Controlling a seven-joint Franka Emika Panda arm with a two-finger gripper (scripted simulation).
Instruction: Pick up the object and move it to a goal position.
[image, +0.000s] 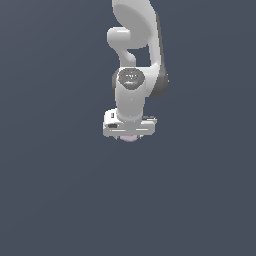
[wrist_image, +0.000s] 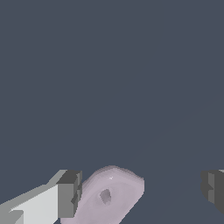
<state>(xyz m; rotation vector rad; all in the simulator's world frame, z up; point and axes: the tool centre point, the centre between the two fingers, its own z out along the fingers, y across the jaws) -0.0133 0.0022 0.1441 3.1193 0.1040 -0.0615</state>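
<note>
No text, label, brand, number or sign can be read in either view. The arm (image: 132, 60), the object (wrist_image: 107, 197) and the plain grey-blue ground all show bare, unmarked surfaces.

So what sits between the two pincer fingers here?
In the wrist view, the pink object lies between the fingers, close against one; the stretch to the other is bare. The pincer is open.
</note>
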